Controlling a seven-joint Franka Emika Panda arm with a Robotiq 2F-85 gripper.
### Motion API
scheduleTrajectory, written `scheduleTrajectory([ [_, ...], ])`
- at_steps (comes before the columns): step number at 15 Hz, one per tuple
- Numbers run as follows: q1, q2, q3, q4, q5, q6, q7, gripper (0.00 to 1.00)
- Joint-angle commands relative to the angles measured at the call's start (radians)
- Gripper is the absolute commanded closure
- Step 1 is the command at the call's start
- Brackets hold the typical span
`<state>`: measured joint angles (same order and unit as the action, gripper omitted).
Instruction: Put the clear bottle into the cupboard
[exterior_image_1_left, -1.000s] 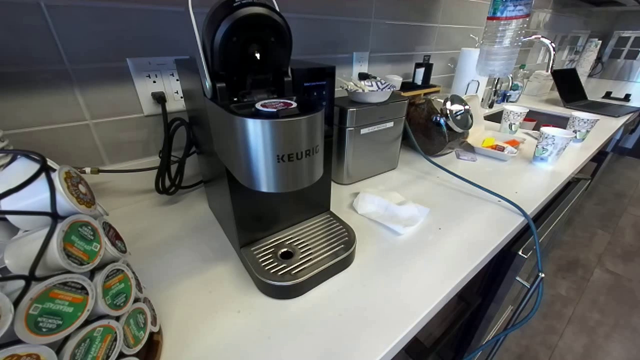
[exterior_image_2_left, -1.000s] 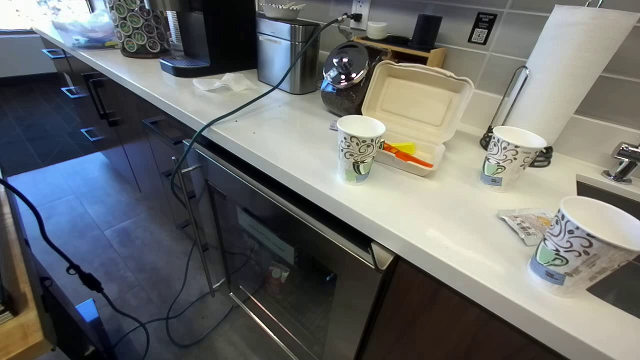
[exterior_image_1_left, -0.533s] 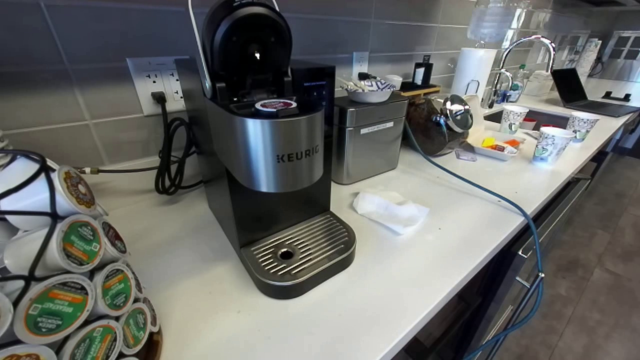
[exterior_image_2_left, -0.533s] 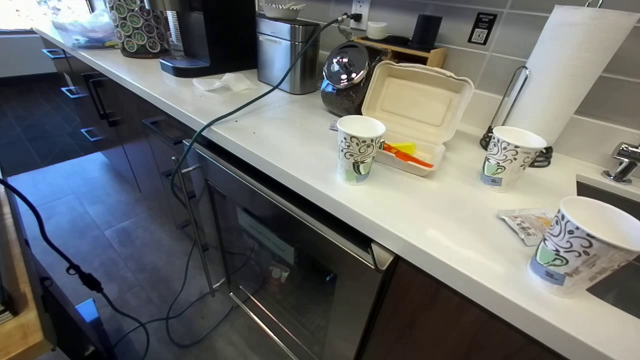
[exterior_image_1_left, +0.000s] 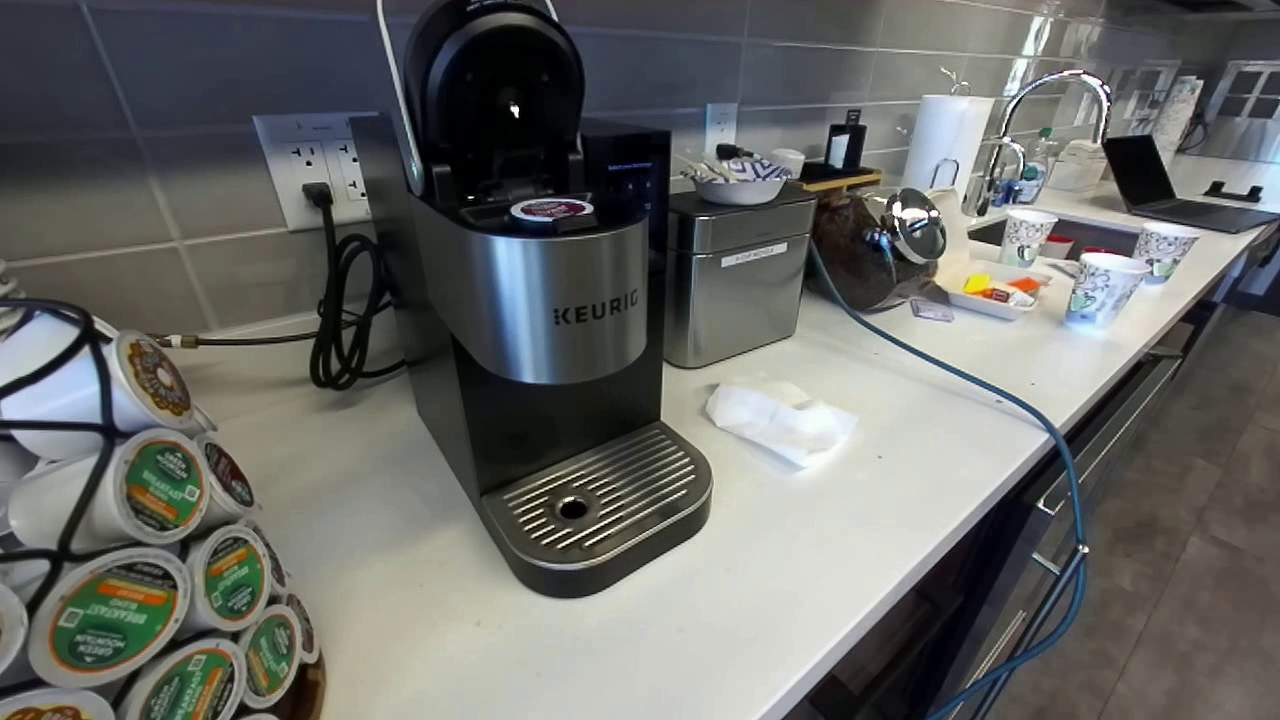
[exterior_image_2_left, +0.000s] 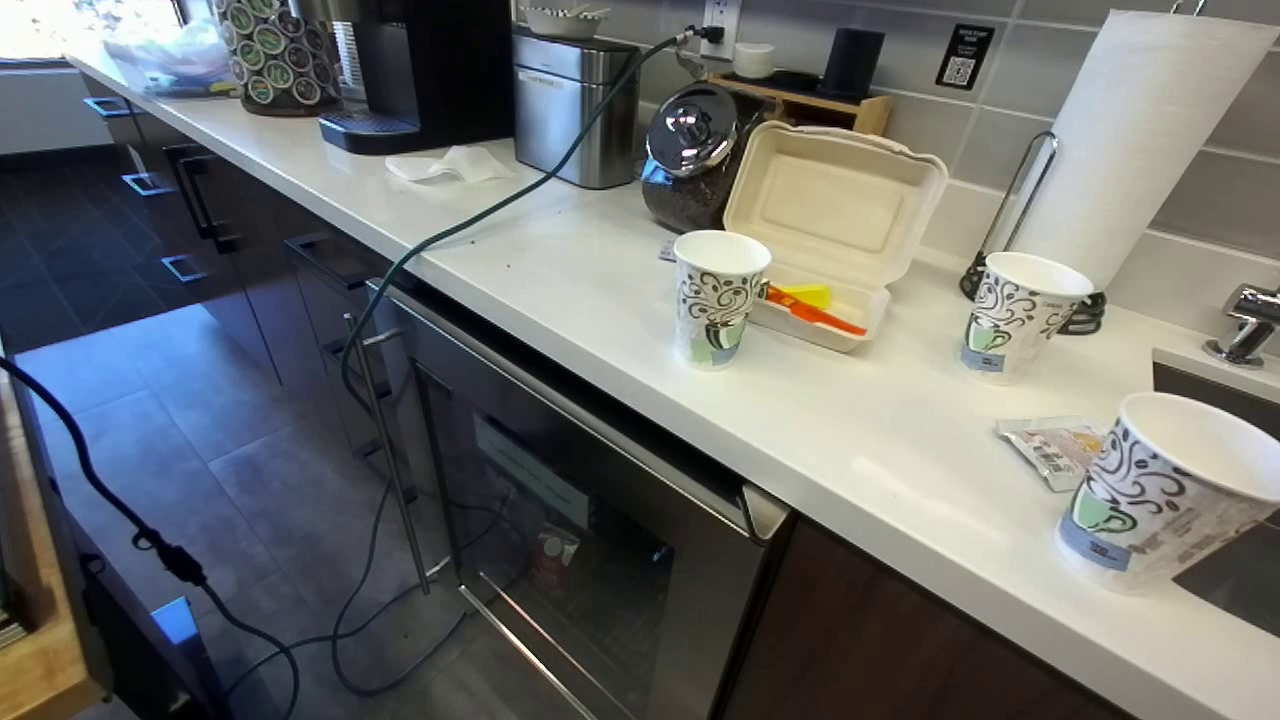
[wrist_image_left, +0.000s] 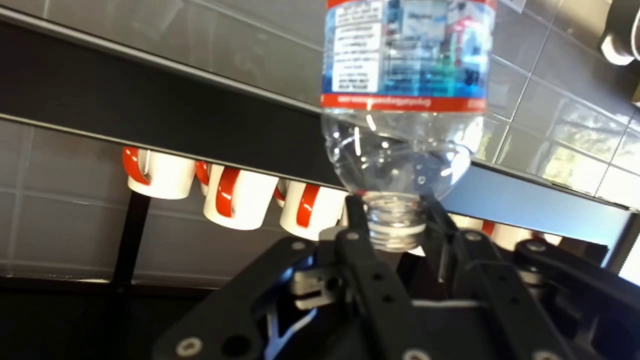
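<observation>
In the wrist view, the clear bottle (wrist_image_left: 407, 55), with its blue and red label, has its neck between the fingers of my gripper (wrist_image_left: 394, 202), which is shut on it just below the shoulder. The bottle's base end runs out of the picture at the top. Behind it crosses a dark shelf (wrist_image_left: 200, 115) with white mugs (wrist_image_left: 252, 200) that have red handles; this shelf seems to be the cupboard. How far the bottle is from the shelf I cannot tell. Neither the gripper nor the bottle appears in the exterior views.
Grey tiles (wrist_image_left: 75, 225) lie behind the mugs. On the white counter (exterior_image_2_left: 580, 260) stand a coffee machine (exterior_image_1_left: 550, 290), a steel box (exterior_image_1_left: 745, 290), a paper towel roll (exterior_image_2_left: 1130, 150) and paper cups (exterior_image_2_left: 718, 300). A cable (exterior_image_1_left: 950, 370) hangs over the counter's edge.
In an exterior view the bottle has risen, drifting slightly to the left, and is now out of the top of the picture. The counter's things have stayed put.
</observation>
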<state>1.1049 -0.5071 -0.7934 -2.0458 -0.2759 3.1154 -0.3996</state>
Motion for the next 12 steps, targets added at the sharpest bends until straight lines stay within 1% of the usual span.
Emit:
scheduleTrajectory([
  [1, 0.004, 0.071, 0.027, 0.182, 0.112, -0.155, -0.048, 0.92],
  [2, 0.022, 0.064, 0.023, 0.2, 0.145, -0.171, -0.085, 0.92],
  [3, -0.032, 0.047, 0.058, 0.126, 0.152, -0.121, -0.084, 0.69],
  [4, -0.027, 0.055, 0.06, 0.155, 0.173, -0.139, -0.1, 0.69],
  [6, -0.025, 0.065, 0.061, 0.177, 0.186, -0.148, -0.107, 0.69],
  [7, -0.025, 0.069, 0.061, 0.178, 0.187, -0.148, -0.108, 0.92],
  [8, -0.041, 0.087, 0.072, 0.193, 0.196, -0.144, -0.095, 0.92],
  [9, -0.066, 0.118, 0.088, 0.233, 0.213, -0.154, -0.076, 0.91],
  [12, -0.165, 0.182, 0.153, 0.317, 0.247, -0.202, -0.041, 0.91],
])
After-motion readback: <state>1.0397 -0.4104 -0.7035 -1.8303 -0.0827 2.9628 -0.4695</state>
